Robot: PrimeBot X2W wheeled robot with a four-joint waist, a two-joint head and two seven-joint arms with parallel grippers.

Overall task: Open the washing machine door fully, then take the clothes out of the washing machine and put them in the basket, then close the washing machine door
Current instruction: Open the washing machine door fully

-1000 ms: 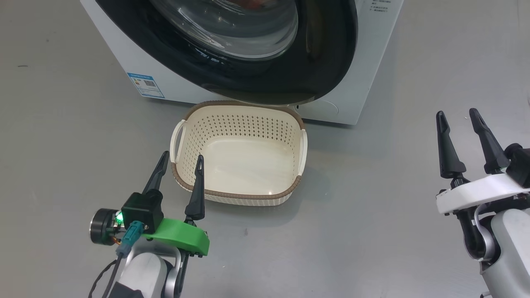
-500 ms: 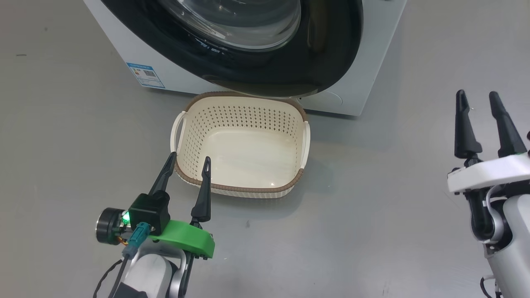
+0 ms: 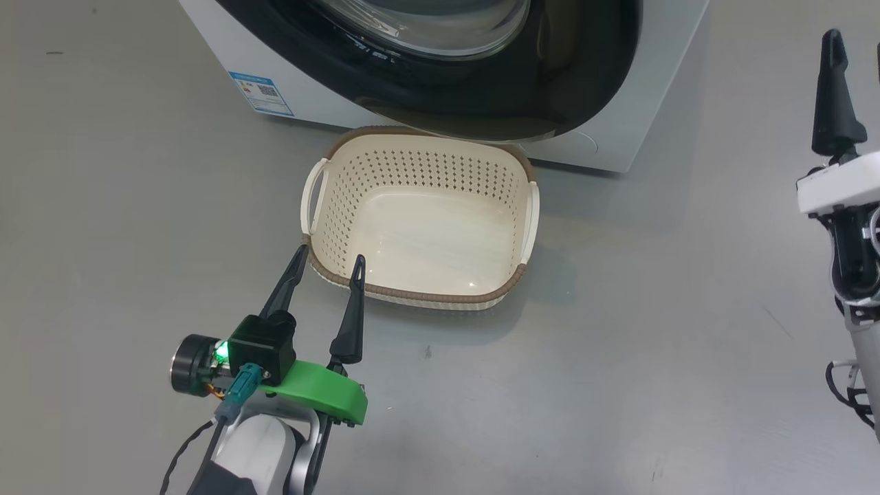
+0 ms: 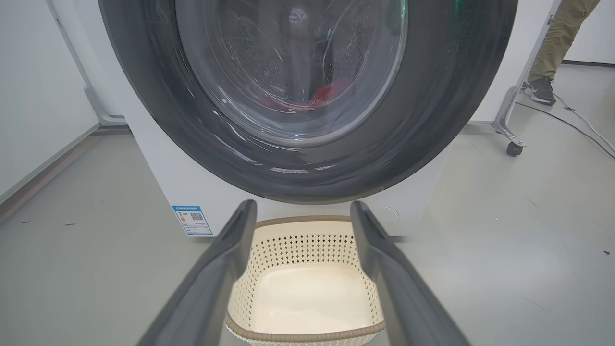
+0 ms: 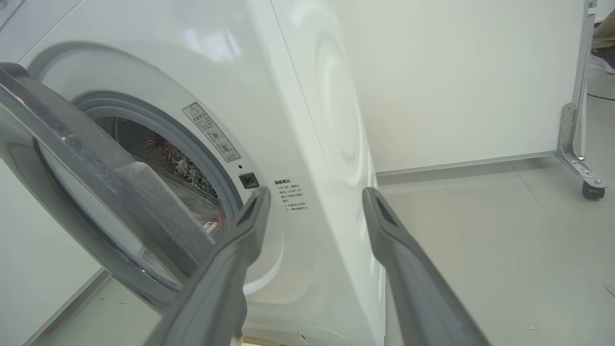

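Note:
The washing machine (image 3: 653, 69) stands at the top of the head view. Its door (image 3: 481, 103) is ajar and its black rim overhangs the far edge of the empty basket (image 3: 440, 298) on the floor. The right wrist view shows the door (image 5: 96, 192) swung partly off the grey-ringed drum mouth (image 5: 192, 149). Red clothes (image 4: 331, 91) show through the door glass. My left gripper (image 3: 328, 256) is open, its tips at the basket's near left corner. My right gripper (image 3: 856, 41) is open at the right edge, to the right of the machine and apart from it.
A blue label (image 3: 265, 93) marks the machine's lower left front. A person's leg and shoe (image 4: 540, 89) stand behind the machine on the right, beside a wheeled frame (image 5: 593, 190) and a floor cable (image 4: 576, 127). Grey floor lies around the basket.
The head view has shifted. My right gripper has moved forward and to the right, towards the machine's right side. My left gripper keeps its place by the basket's near left corner.

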